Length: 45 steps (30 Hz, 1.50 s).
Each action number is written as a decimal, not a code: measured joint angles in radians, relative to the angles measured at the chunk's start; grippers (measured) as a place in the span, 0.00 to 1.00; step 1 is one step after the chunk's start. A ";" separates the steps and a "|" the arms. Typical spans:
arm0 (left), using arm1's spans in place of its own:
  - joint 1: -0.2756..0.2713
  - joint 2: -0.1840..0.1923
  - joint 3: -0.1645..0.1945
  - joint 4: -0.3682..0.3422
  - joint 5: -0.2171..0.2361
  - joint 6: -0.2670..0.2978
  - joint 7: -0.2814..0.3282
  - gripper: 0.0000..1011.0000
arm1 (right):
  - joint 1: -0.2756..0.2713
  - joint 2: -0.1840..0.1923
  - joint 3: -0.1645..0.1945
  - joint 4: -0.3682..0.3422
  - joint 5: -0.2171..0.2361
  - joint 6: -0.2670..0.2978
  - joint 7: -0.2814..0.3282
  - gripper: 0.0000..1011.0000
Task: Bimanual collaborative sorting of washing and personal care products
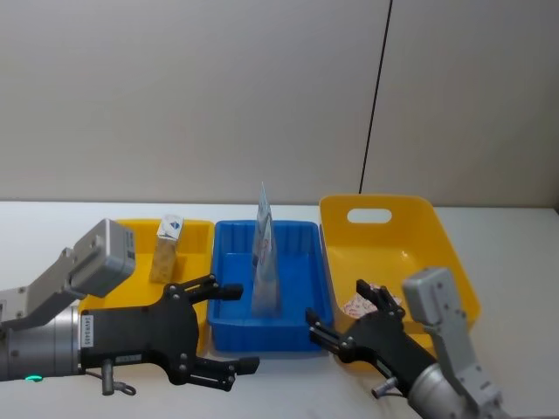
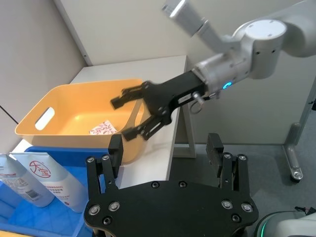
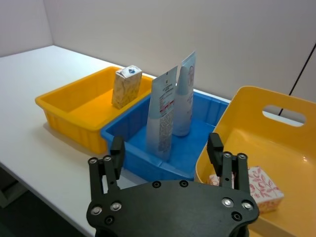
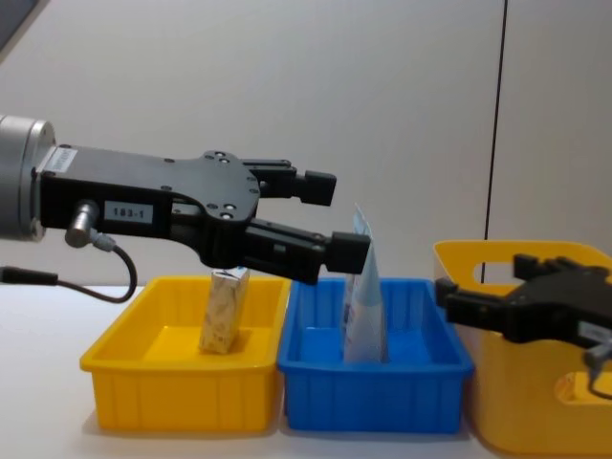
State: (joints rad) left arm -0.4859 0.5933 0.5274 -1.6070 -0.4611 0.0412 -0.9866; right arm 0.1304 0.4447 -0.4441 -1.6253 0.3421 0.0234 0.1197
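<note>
The left tool (image 1: 243,326) hangs with its jaws spread wide and nothing between them, over the near edge where the low yellow bin (image 1: 194,253) meets the blue bin (image 1: 297,262). From the chest view it sits clear above both rims. The right tool (image 1: 335,300) is likewise wide open and empty, low at the near corner of the deep yellow basket (image 1: 410,231), just beside the blue bin's right wall. Out from there, a carton (image 1: 169,247) stands upright toward the far end of the yellow bin. A tube (image 3: 160,116) and a second tube (image 3: 183,96) stand on end close together in the blue bin. A second carton (image 3: 264,186) lies flat on the basket floor near the right tool. To my eye the low bins are the stock, cartons left and tubes middle, and the basket is where they are gathered, which would explain each arm being posted on its own side. A tube in the blue bin looks next to go, with the basket's high wall the edge to clear. The tubes are tall on narrow feet and would likely tip at a brush, so any crossing ought to pass above them. Both low bins have bare floor to spare, and the surface (image 1: 52,227) to the left lies open
</note>
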 joint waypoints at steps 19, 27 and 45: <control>0.000 0.000 0.000 0.000 0.000 0.000 0.000 0.99 | 0.260 -0.168 -0.080 0.378 -0.054 -0.048 0.107 0.99; 0.000 0.000 0.000 0.000 0.000 0.000 0.000 0.99 | 0.343 -0.228 -0.097 0.521 -0.069 -0.084 0.136 0.99; 0.000 0.000 0.000 0.000 0.000 0.000 0.000 0.99 | 0.456 -0.323 -0.104 0.735 -0.093 -0.150 0.155 0.99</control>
State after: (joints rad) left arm -0.4859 0.5933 0.5274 -1.6069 -0.4611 0.0412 -0.9866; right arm 0.5861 0.1216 -0.5483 -0.8908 0.2488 -0.1264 0.2749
